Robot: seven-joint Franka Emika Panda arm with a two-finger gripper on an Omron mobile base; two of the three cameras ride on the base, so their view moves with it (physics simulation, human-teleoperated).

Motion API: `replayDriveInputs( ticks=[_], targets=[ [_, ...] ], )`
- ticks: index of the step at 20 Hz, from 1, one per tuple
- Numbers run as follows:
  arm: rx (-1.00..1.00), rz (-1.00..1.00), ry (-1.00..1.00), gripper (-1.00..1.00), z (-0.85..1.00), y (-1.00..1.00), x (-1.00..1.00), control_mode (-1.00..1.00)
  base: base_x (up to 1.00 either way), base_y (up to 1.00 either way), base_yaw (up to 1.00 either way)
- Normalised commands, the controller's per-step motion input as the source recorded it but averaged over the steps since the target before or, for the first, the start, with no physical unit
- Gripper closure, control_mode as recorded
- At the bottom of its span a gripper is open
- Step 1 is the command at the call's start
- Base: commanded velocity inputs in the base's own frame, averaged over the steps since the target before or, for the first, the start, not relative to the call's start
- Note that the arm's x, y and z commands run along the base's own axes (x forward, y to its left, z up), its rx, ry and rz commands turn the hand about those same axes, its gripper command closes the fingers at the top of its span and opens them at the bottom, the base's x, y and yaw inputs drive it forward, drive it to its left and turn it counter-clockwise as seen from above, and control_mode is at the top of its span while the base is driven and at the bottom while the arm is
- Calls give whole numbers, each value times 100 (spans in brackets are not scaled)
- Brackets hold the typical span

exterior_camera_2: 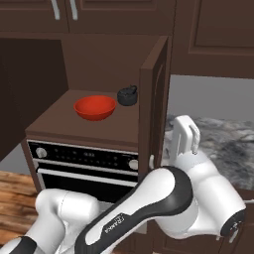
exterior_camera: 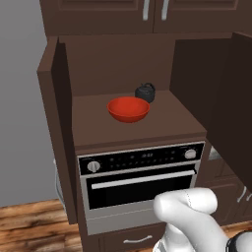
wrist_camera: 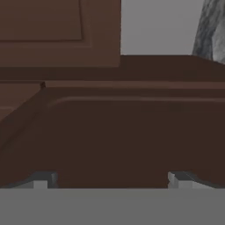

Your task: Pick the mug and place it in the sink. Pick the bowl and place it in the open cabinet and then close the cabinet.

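The bowl (exterior_camera: 128, 109) is seen resting on the floor of the open cabinet (exterior_camera: 123, 59), above the built-in oven (exterior_camera: 140, 179), with a small dark kettle-like object (exterior_camera: 145, 91) just beside it at its 1 o'clock. Both cabinet doors stand swung out: the left door (exterior_camera: 59, 123) at 9 o'clock in the left base view, and the right door (exterior_camera_2: 155, 109) edge-on at the centre of the right base view. The placing step is judged done, and the closing of the doors is judged to be what remains.

The gripper (exterior_camera_2: 186, 134) is seen raised just behind the right door, at its 3 o'clock in the right base view, near the mottled stone surface (exterior_camera_2: 233, 139). In the hand view the two finger tips (wrist_camera: 178, 179) are spread wide apart, nothing is held between them, and a brown door panel (wrist_camera: 114, 136) is faced at close range.

Several risks are judged from here. If the push is applied near the hinge, the door may barely swing. If only one door is pushed, the cabinet is left half open. A spread finger could catch the door edge and stall the motion. The bowl sits well back from the front lip and should be clear of a closing door.
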Motion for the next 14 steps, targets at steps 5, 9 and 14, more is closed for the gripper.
replayDriveInputs(
  ticks=[5, 9, 14],
  targets=[
    [0, 12, 0, -100, -15, 0, 51, -100, 0, 0, 0],
    [0, 19, 0, -100, 0, 9, 15, -100, 0, 0, 0],
    [0, 21, 0, -100, 0, 32, 16, -100, 0, 0, 0]
  ],
)
